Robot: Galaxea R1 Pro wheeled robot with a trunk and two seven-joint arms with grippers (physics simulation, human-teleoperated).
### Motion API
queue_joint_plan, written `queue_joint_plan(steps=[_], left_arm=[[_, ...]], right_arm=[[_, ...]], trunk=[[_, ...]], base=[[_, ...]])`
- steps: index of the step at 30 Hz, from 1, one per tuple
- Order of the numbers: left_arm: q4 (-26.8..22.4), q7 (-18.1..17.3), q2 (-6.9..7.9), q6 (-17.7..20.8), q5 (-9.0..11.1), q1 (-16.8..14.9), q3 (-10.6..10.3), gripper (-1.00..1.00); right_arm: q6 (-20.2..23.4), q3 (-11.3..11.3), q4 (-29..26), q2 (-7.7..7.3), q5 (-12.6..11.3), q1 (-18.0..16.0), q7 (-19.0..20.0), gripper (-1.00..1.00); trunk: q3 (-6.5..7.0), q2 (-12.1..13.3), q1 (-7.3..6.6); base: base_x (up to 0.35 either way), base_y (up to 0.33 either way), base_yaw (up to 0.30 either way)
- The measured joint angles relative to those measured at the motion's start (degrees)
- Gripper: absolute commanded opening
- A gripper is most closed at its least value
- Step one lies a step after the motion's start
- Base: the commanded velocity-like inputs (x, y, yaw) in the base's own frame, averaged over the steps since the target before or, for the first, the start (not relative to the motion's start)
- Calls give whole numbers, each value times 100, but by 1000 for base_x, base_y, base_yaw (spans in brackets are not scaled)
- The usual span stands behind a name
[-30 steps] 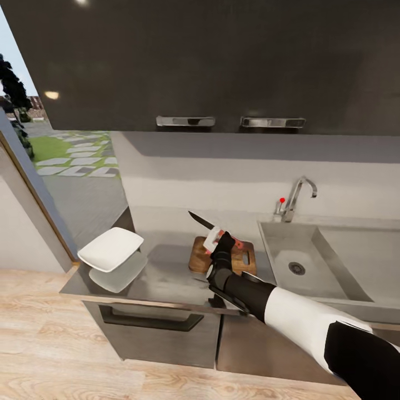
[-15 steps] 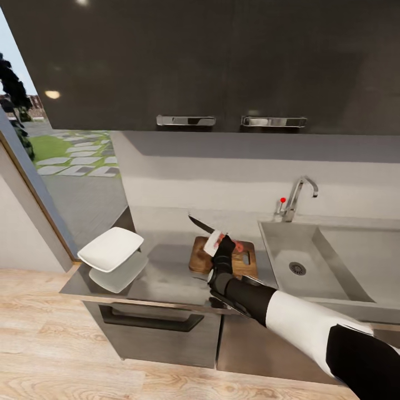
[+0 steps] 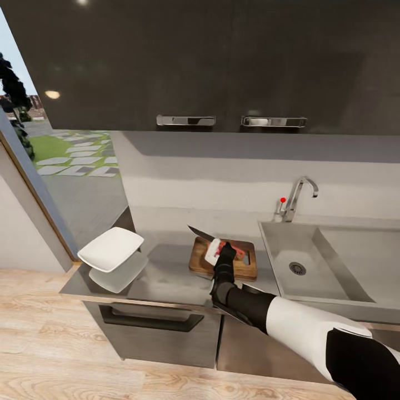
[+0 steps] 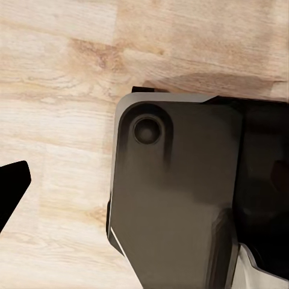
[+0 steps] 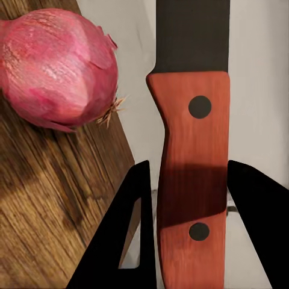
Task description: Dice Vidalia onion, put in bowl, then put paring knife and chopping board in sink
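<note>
Clamped in right gripper [image 5: 186, 229] — red-handled, dark-bladed paring knife [image 5: 192, 162], beside reddish whole onion [image 5: 57, 66] on brown wooden chopping board [image 3: 224, 261]. Best steered over the onion's middle first, blade edge down — then pressed straight. Left gripper's opening impossible to tell.

White forearm shell [image 3: 303, 328], black wrist, black tool [image 3: 222, 253].

Dark glossy wall cabinets [image 3: 194, 61] with 2 chrome handles [image 3: 185, 120] above wood floor [image 3: 50, 355].

A kitchen: dark glossy cabinets [image 3: 183, 61]; steel sink [image 3: 311, 266] with faucet [image 3: 297, 197]; grey countertop [image 3: 161, 278]
</note>
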Motion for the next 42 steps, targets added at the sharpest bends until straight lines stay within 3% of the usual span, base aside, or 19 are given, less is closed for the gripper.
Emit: queue_joint_plan(steps=[13,32,36,42], left_arm=[[0,2,0,1,0,0,0,100],[0,-4,0,1,-1,0,1,100],[1,-5,5,-3,2,0,0,100],[2,-5,8,-2,4,-1,0,100]], right_arm=[[-748,-27,621,12,5,6,-29,-100],[-881,-11,670,-32,-75,39,8,-100],[-836,-3,644,97,-11,169,103,-100],[-795,-52,641,291,93,237,-96,-100]], trunk=[[0,0,0],[0,0,0],[0,0,0],[0,0,0]], base=[[0,0,0],[0,0,0],[0,0,0],[0,0,0]])
